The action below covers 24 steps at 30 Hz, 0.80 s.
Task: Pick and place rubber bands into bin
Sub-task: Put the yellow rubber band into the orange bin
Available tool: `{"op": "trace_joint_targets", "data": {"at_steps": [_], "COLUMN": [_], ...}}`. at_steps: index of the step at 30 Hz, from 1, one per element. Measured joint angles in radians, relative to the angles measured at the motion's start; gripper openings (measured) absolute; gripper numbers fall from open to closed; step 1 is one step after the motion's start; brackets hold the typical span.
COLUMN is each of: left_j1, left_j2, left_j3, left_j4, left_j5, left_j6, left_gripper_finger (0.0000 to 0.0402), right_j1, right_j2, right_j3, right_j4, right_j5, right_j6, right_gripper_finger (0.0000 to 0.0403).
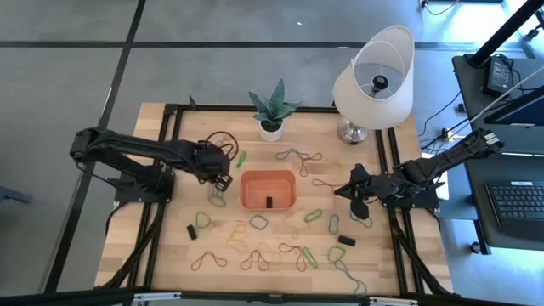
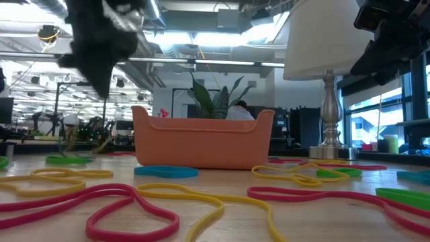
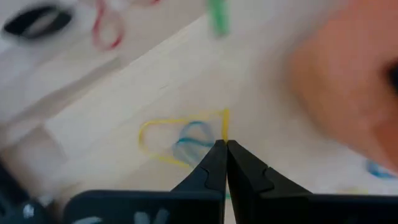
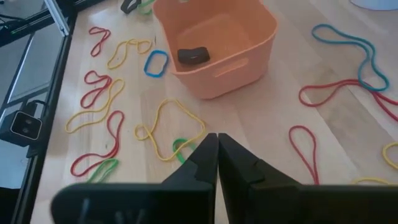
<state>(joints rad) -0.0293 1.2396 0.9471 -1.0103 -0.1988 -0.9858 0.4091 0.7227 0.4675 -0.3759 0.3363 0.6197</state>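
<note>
The orange bin (image 1: 245, 190) stands mid-table with one black band (image 1: 269, 202) inside; it also shows in the low view (image 2: 201, 144) and the right wrist view (image 4: 242, 59). Many rubber bands (image 1: 255, 223) in green, red, yellow and blue lie around it on the wood. My left gripper (image 1: 223, 179) is raised just left of the bin, shut (image 3: 222, 146) on a yellow band. My right gripper (image 1: 344, 189) hovers right of the bin, shut (image 4: 217, 140) and holding nothing, above a yellow band (image 4: 171, 127) and a green one (image 4: 179, 148). My left gripper pinches the yellow rubber band (image 3: 225, 124) at one end between its two fingertips, coming from above. The loop (image 3: 155, 134) hangs below the fingers, and a thin strand (image 2: 104, 111) trails down from the raised gripper. A bluish band (image 3: 193, 140) shows within the loop; whether it is held too, I cannot tell.
A white lamp (image 1: 374, 81) stands at the far right corner and a small potted plant (image 1: 271, 127) at the far edge behind the bin. Black frame rails (image 1: 161, 212) run along the table's left and right sides. Bands crowd the near half of the table (image 2: 134, 202).
</note>
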Motion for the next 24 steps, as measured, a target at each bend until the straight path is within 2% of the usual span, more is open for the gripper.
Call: {"op": "trace_joint_targets", "data": {"at_steps": [11,17,24], "left_j1": [-0.086,-0.110,-0.113], "left_j2": [0.000,0.028,0.151], "left_j3": [0.241,0.289,0.307], "left_j4": [0.040,0.226,0.370], "left_j5": [-0.156,-0.176,-0.142], "left_j6": [0.181,0.314,0.406], "left_gripper_finger": [0.0002,0.0002,0.0003], "right_j1": [0.000,0.000,0.000], "right_j2": [0.002,0.002,0.003], "right_j3": [0.000,0.000,0.000], "right_j4": [0.000,0.000,-0.001], "right_j5": [0.000,0.000,0.000], "right_j6": [-0.051,-0.057,-0.079], "right_gripper_finger": [0.0017,0.0017,0.0016]}}
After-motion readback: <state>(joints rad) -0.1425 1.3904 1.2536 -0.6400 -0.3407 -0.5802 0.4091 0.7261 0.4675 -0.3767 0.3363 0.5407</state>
